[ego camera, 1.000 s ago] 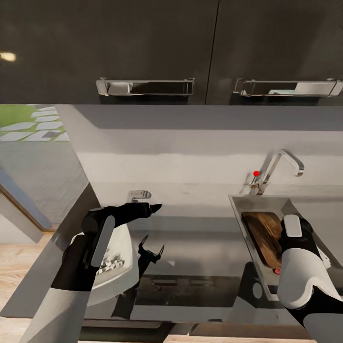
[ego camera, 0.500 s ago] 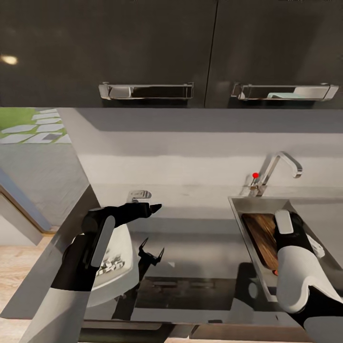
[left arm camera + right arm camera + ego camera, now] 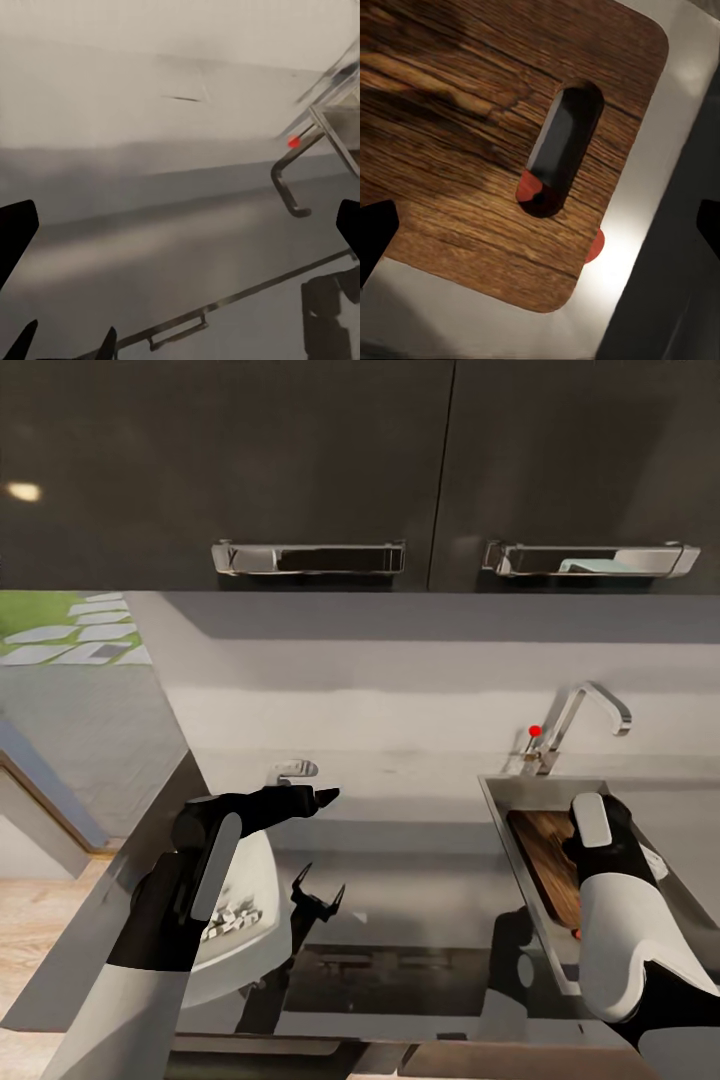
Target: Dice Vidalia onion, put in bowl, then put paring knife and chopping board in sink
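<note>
The dark wood chopping board [image 3: 545,850] lies inside the steel sink [image 3: 495,790]. My right arm hangs over it, and its forearm hides the gripper in the head view. In the right wrist view the right gripper [image 3: 542,229] is open above the chopping board [image 3: 457,127], with nothing between its fingers. The paring knife's red-orange handle [image 3: 532,187] shows through the board's oval slot and past its edge; the blade is hidden. The white bowl [image 3: 255,880] on the countertop [image 3: 420,880] holds pale diced onion [image 3: 232,915]. My left gripper [image 3: 322,796] hovers open beyond the bowl.
An angular chrome tap [image 3: 592,705] with a red knob [image 3: 535,731] stands behind the sink. Glossy black upper cabinets with chrome handles [image 3: 310,557] hang overhead. The countertop's left end [image 3: 150,830] drops off to a wooden floor.
My right arm has drawn a little to the left and farther back over the sink. The head view has shifted slightly. The left arm, bowl and board have stayed put.
</note>
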Available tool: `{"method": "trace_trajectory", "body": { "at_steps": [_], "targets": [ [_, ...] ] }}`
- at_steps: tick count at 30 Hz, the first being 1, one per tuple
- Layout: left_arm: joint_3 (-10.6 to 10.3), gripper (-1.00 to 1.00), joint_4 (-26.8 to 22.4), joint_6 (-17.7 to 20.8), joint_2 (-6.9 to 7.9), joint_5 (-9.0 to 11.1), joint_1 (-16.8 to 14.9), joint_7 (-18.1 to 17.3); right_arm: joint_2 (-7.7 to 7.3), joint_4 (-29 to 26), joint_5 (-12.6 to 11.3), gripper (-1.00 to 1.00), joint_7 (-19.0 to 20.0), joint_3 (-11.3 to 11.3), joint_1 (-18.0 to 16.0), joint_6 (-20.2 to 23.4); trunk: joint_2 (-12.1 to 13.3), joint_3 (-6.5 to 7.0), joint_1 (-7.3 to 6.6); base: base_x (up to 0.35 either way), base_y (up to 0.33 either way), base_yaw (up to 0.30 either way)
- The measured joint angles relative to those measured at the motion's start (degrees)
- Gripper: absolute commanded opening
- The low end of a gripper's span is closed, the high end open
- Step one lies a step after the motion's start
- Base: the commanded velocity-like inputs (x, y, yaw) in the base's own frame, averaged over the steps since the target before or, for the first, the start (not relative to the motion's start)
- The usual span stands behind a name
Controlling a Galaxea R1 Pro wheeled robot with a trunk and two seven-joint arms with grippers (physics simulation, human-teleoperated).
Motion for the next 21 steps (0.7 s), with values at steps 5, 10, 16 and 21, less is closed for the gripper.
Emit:
{"method": "trace_trajectory", "body": {
  "at_steps": [5,10,16,21],
  "targets": [
    [0.0,1.00,0.0,0.0,-0.01,0.0,0.0,0.0,0.00,-0.6,0.1,1.00,2.2,2.5,0.0,3.5,0.0,0.26,0.00,0.000,0.000,0.000],
    [0.0,1.00,0.0,0.0,0.00,0.0,0.0,0.0,0.00,-2.0,0.1,1.00,3.1,5.7,0.0,6.3,0.0,0.51,0.00,0.000,0.000,0.000],
    [0.0,1.00,0.0,0.0,-0.04,0.0,0.0,0.0,0.01,-3.8,0.2,1.00,4.9,9.1,0.0,10.7,0.0,0.62,0.00,0.000,0.000,0.000],
    [-0.1,1.00,0.0,-0.1,-0.07,0.0,0.0,0.0,-0.37,-4.7,0.2,1.00,7.2,10.2,0.0,12.3,0.0,0.68,0.00,0.000,0.000,0.000]
  ]
}}
